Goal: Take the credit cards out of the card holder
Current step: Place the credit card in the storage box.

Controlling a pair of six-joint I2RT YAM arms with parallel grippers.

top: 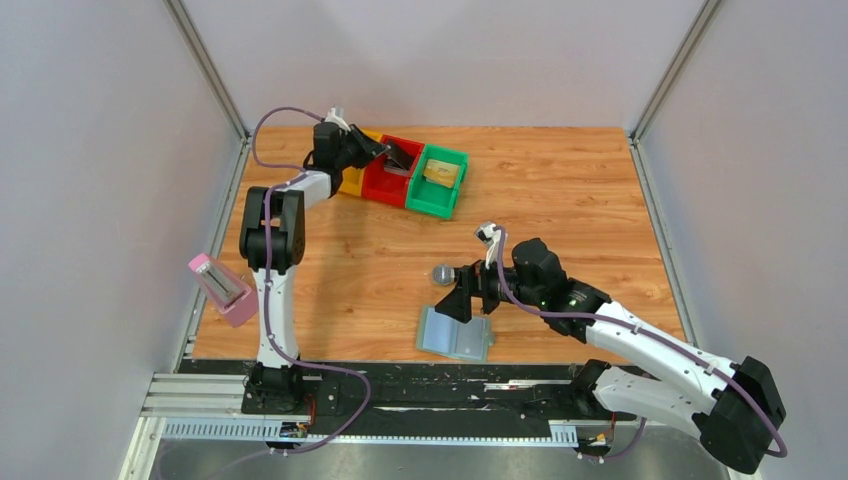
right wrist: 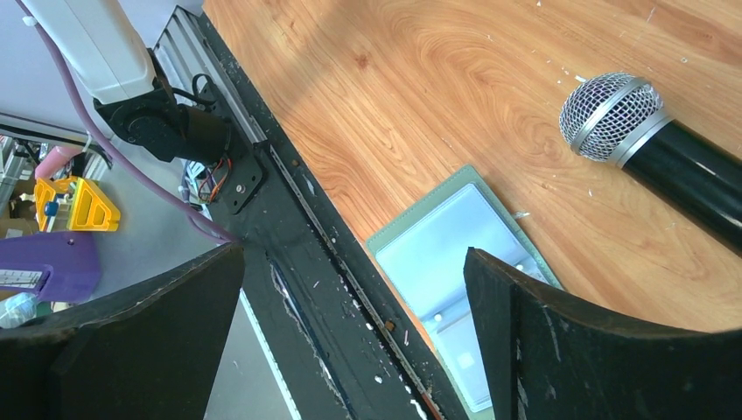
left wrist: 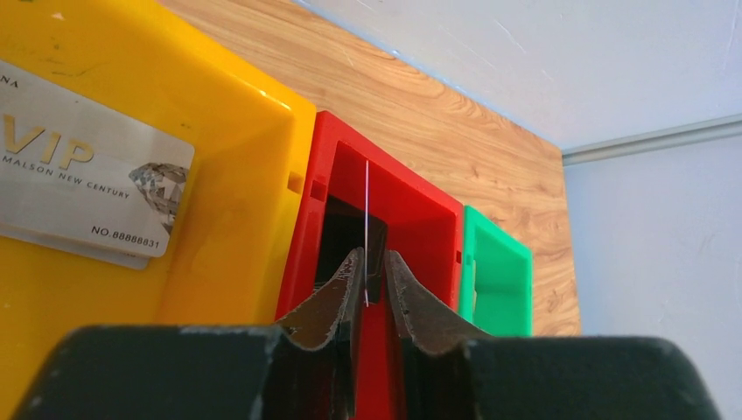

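The pale blue-grey card holder (top: 455,335) lies open at the table's near edge; its clear pockets show in the right wrist view (right wrist: 455,254). My right gripper (top: 465,298) hovers over its far side, wide open and empty (right wrist: 350,297). My left gripper (top: 386,150) is at the back over the red bin (top: 392,183). Its jaws (left wrist: 374,254) are slightly open, letting go of a thin credit card (left wrist: 367,210) seen edge-on. A silver VIP card (left wrist: 87,184) lies in the yellow bin (left wrist: 227,175). A gold card (top: 441,172) lies in the green bin (top: 437,197).
A black microphone (top: 446,274) with a silver mesh head (right wrist: 608,114) lies just behind the holder, beside my right gripper. A pink object (top: 222,290) sits at the table's left edge. The black base rail (right wrist: 332,262) runs right next to the holder.
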